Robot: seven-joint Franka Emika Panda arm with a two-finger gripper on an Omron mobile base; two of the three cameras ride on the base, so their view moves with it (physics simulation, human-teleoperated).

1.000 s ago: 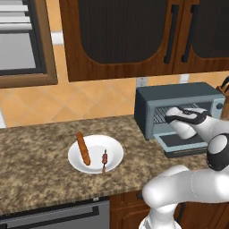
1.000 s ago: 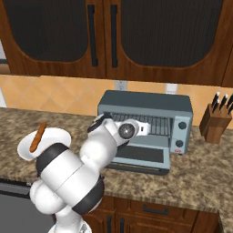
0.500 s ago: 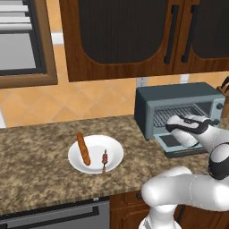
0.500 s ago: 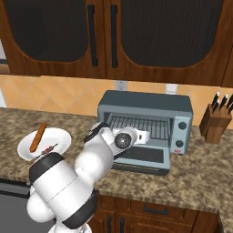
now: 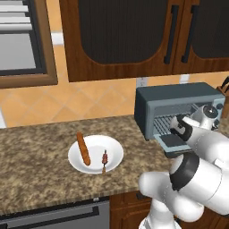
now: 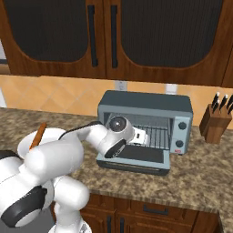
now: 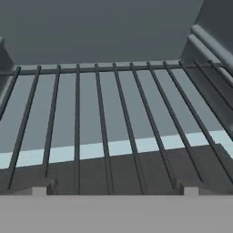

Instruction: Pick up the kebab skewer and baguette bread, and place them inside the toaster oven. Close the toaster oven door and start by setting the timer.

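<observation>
The baguette bread [image 5: 83,148] and the thin kebab skewer [image 5: 104,159] lie side by side on a white plate [image 5: 115,151] left of the toaster oven [image 5: 170,96]. The toaster oven door [image 6: 139,156] hangs folded down, leaving the oven mouth open. My gripper [image 6: 142,136] is at that mouth, open and holding nothing. In the hand view its fingertips [image 7: 38,187] stand wide apart just over the wire rack [image 7: 113,113]. From the right base view, the baguette bread [image 6: 37,136] sticks up behind my arm, over the plate [image 6: 52,134].
A knife block [image 6: 216,123] stands right of the toaster oven [image 6: 145,102], whose knobs [image 6: 182,126] are on its right side. Dark wood cabinets hang above. The speckled counter [image 5: 40,174] runs left past the plate.
My hand has sunk a little at the oven mouth and the elbow has swung lower. The jaws stayed open. Plate, baguette and skewer have not moved.
</observation>
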